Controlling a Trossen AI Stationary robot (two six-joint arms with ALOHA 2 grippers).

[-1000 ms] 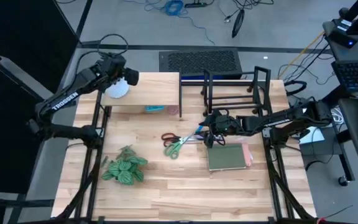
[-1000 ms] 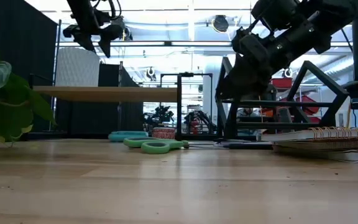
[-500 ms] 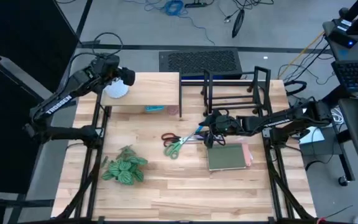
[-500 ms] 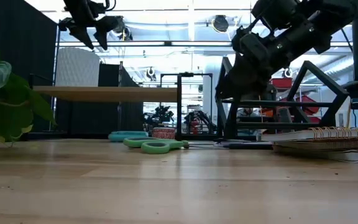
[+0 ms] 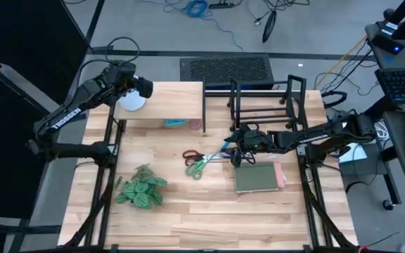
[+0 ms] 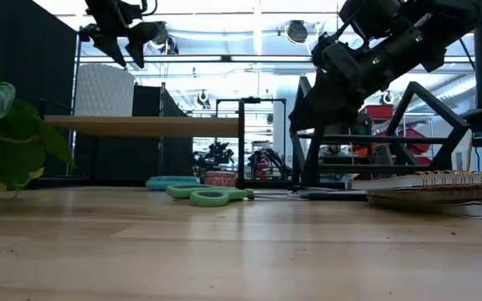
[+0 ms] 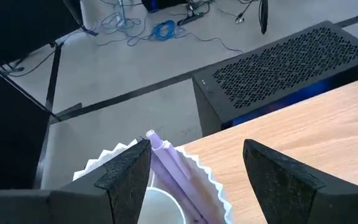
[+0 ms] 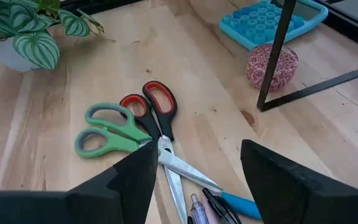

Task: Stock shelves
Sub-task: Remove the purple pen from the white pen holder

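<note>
The pale-wood riser shelf (image 5: pixel 167 102) stands at the far left, and the black wire rack (image 5: pixel 266 98) at the far right. A white fluted cup (image 7: pixel 135 186) holding a purple pen (image 7: pixel 176 168) stands on the shelf's left end. My left gripper (image 7: pixel 196 149) hangs open above the cup, clear of it in the low view (image 6: pixel 124 42). My right gripper (image 8: pixel 197 149) is open and hovers over red-handled scissors (image 8: pixel 157 106), green-handled scissors (image 8: pixel 104 134) and pens (image 8: pixel 213 205), all lying flat on the table.
A blue tray (image 8: pixel 269 18) and a ball of twine (image 8: pixel 272 65) lie under the wooden shelf. A green spiral notebook (image 5: pixel 259 176) lies right of the scissors. A potted plant (image 5: pixel 140 190) stands at the near left. Bare table shows along the near edge (image 5: pixel 209 225).
My left gripper has risen a little and shifted toward the table's left edge above the white cup, then held still. The cup has stayed on the shelf.
</note>
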